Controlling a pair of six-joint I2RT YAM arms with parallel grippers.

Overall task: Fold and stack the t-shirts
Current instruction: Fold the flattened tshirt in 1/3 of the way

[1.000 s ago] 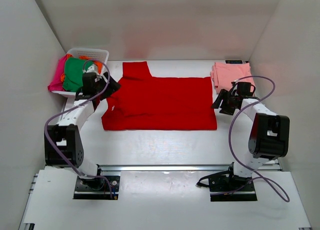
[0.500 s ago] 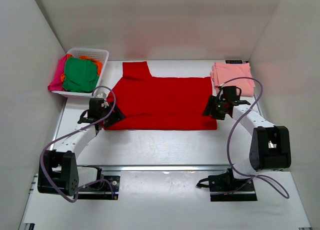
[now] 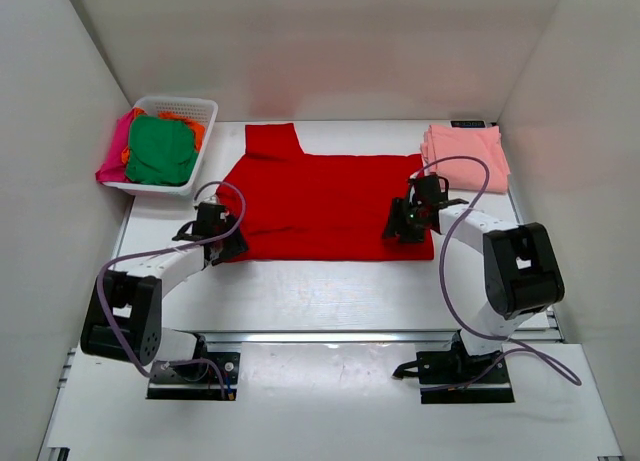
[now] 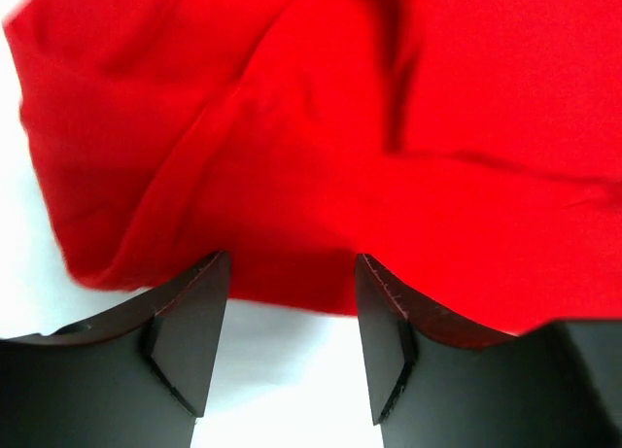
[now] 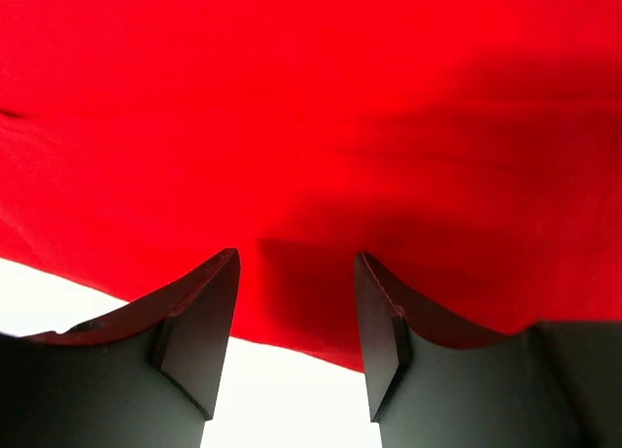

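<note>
A bright red t-shirt [image 3: 325,203] lies spread flat on the white table, one sleeve pointing to the back. My left gripper [image 3: 229,247] is open, low at the shirt's front left corner; the red hem [image 4: 292,273] lies just past its tips. My right gripper [image 3: 397,229] is open, low over the shirt's front right part, with red cloth [image 5: 311,176] between and beyond its jaws. A folded salmon-pink t-shirt [image 3: 464,151] lies at the back right. Green [image 3: 160,149], orange [image 3: 196,131] and magenta [image 3: 116,149] t-shirts are heaped in the basket.
The white lattice basket [image 3: 187,107] stands at the back left corner. White walls close in the table on three sides. A metal rail [image 3: 340,336] runs along the near edge by the arm bases.
Both arms have come forward and down: the left from the basket to the shirt's front left corner, the right from beside the pink shirt leftward onto the red shirt's right edge.
</note>
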